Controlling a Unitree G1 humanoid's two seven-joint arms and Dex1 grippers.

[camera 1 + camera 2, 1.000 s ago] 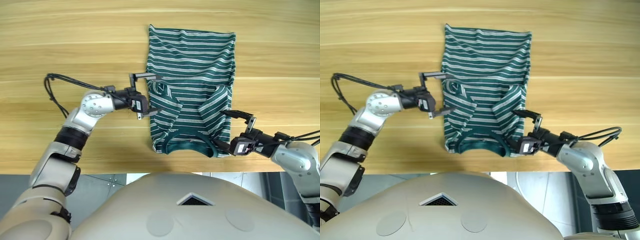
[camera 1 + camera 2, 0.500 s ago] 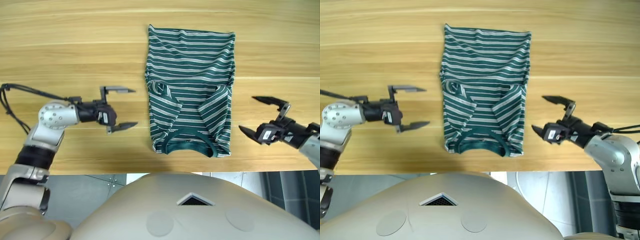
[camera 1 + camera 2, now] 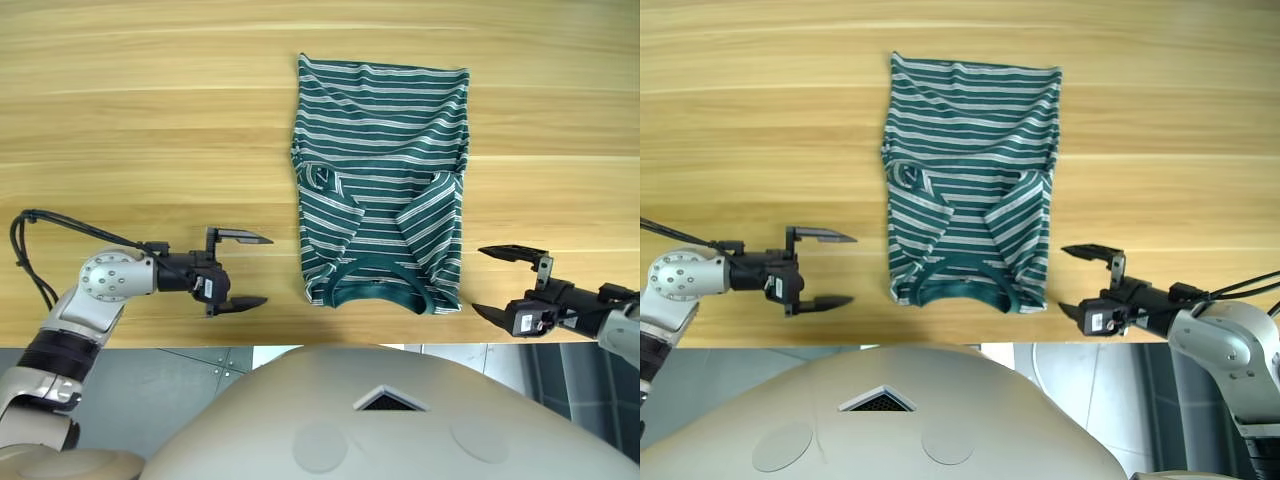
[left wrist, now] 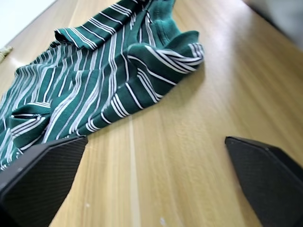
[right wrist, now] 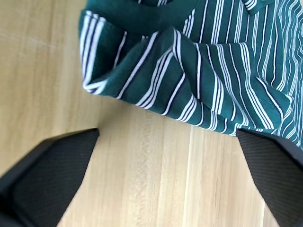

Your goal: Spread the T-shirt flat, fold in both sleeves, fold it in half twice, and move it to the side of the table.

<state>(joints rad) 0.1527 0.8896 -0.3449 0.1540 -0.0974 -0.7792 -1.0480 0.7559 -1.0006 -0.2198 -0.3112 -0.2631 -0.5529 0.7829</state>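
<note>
A dark green T-shirt with white stripes lies lengthwise in the middle of the wooden table, both sleeves folded in over its body, collar toward the near edge. My left gripper stands open just left of the shirt's near left corner, apart from the cloth. At the near right, my right gripper is open too, a short gap from the shirt's near right corner. The left wrist view shows the shirt beyond the black fingertips; the right wrist view shows its striped corner.
The table's near edge runs just below both grippers. Bare wood stretches to the left and right of the shirt. Black cables loop off my left arm.
Both grippers left the shirt's sides, drew away outward, then dropped toward the table's near edge beside the shirt's collar end. The shirt lies as before.
</note>
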